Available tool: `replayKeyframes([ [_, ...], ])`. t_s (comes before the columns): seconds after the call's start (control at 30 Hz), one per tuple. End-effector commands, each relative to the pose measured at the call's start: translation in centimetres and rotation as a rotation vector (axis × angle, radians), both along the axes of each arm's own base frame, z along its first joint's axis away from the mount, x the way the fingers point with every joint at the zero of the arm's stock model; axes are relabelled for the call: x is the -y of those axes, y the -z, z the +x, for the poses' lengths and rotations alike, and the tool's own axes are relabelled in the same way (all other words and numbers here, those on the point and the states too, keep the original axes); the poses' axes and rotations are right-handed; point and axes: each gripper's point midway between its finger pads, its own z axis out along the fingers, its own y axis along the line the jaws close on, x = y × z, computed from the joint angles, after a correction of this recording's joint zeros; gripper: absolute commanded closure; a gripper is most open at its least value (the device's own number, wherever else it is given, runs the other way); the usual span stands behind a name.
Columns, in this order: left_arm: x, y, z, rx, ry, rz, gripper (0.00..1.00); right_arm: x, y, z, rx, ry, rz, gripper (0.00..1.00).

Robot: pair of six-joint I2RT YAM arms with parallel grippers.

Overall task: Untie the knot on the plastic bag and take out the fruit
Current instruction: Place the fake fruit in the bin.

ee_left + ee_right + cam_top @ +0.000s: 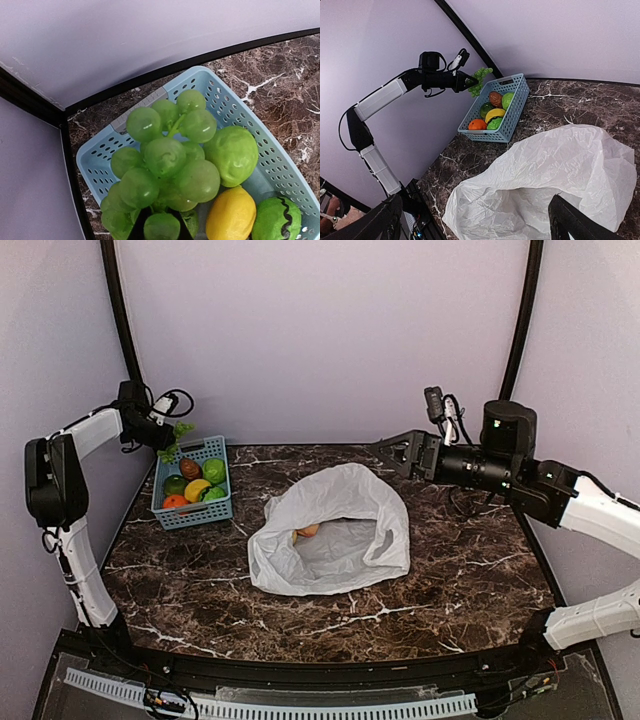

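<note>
Top external view: plastic bag [340,530] is lying slack mid-table, mouth gaping, no knot showing, one orange fruit [309,531] sitting inside. Beyond, right gripper [395,452] is hovering with jaws spread, free to reach in. Farthest, left gripper [163,437] is clenching green grapes [178,432] over the blue basket [192,518], probably for dropping. Right wrist view is catching the crinkled plastic, basket and left arm, not that fruit.

readable text: I find none in any view.
plastic bag [345,495]: plain white to me, no print.
basket [195,513]: I read no label.
left arm [379,98]: no brand or number I can make out.
</note>
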Motion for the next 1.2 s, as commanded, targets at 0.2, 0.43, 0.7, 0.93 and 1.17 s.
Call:
replayKeyframes([
  [0.2,-2.1,1.2,3.2,0.001,0.016,0.105,0.99,0.6,0.6,1.7,-0.032,0.046,-0.008,0.01],
  [0.43,-3.3,3.0,4.1,-0.028,-0.026,0.139,0.99,0.8,0.9,2.3,-0.048,0.055,-0.014,0.01],
  [0.7,-3.5,5.0,4.1,-0.081,-0.034,0.142,0.88,0.8,1.4,2.8,-0.061,0.057,-0.017,0.01],
  [0.93,-3.5,5.1,4.1,-0.087,-0.052,0.120,0.62,1.0,1.6,3.0,-0.065,0.059,-0.020,0.01],
  [1.17,-3.5,4.2,4.0,-0.093,-0.064,0.113,0.51,1.2,1.5,3.3,-0.057,0.060,-0.024,0.01],
])
